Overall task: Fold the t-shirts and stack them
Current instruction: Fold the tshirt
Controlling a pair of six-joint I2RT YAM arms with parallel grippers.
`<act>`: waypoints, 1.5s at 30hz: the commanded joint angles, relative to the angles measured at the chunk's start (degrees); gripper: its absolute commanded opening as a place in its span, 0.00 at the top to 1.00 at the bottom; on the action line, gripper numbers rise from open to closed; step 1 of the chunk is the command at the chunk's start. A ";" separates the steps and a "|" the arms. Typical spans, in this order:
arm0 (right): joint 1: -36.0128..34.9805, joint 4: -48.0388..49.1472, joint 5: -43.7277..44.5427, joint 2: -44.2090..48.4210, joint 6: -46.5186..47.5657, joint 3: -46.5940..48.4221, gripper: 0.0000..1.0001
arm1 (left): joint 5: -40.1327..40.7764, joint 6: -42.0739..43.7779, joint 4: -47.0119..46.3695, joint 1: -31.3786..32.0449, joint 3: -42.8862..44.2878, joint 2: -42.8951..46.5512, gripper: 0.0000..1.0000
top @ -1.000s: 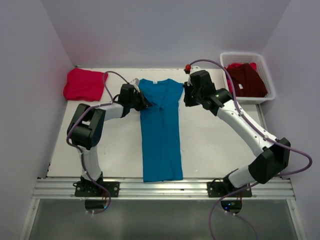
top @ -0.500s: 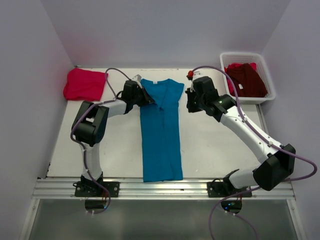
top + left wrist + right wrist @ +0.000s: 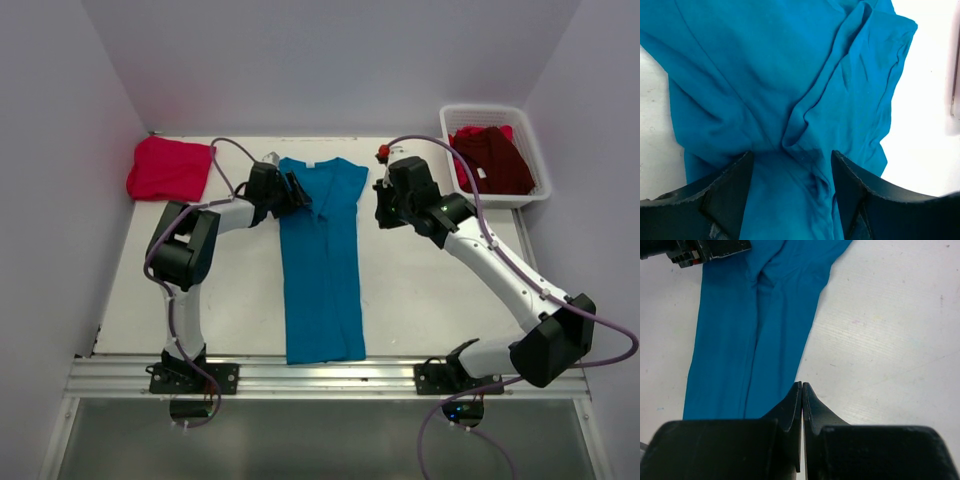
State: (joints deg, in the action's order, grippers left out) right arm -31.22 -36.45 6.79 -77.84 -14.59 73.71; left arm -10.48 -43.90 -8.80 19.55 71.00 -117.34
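The teal-blue t-shirt lies as a long narrow strip down the middle of the table, both sides folded inward and the collar at the far end. My left gripper sits low over its upper left part. In the left wrist view the left gripper is open, with a loose ridge of teal cloth lying between the fingers, not pinched. My right gripper is shut and empty just right of the shirt's upper edge; its tips meet over bare table beside the teal t-shirt. A folded pinkish-red t-shirt rests at the back left.
A white mesh basket stands at the back right corner and holds a dark maroon t-shirt with some red cloth behind it. White walls close in the table on the left, back and right. A metal rail runs along the near edge.
My left gripper has opened and let go of the teal fold it was shut on. The right arm has drawn back a little to the right, off the shirt, staying shut.
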 commanded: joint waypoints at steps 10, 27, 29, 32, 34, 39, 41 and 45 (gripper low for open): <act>-0.24 0.85 1.30 2.26 0.18 -0.85 1.00 | -1.03 -0.13 -4.64 0.40 2.04 0.00 0.46; -0.24 0.67 1.74 3.22 0.70 -1.20 1.00 | -3.58 -0.75 -2.81 0.84 9.59 -5.88 0.61; -0.24 0.67 1.83 3.31 0.70 -1.20 1.00 | -3.58 -0.66 -2.54 0.84 9.59 -5.97 0.69; -0.24 0.67 1.91 3.40 0.70 -1.55 1.00 | -4.02 -0.66 -2.54 0.84 9.59 -5.62 0.91; -0.24 0.67 1.91 3.40 0.70 -1.82 1.00 | -4.28 -0.66 -2.54 0.93 9.59 -5.10 1.00; -0.24 1.20 1.83 3.58 0.53 -2.34 1.00 | -5.34 -0.14 -2.63 1.37 10.47 -3.86 1.00; -0.24 1.11 1.74 3.75 0.35 -2.43 1.00 | -6.30 0.22 -2.54 1.63 11.08 -3.86 1.00; -0.24 1.20 1.74 4.01 0.26 -2.61 1.00 | -9.82 0.92 -2.98 2.86 13.54 -4.65 1.00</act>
State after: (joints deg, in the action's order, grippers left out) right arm -31.22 -36.38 7.92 -76.29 -14.48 71.18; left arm -16.53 -44.34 -10.00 21.08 80.58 -123.00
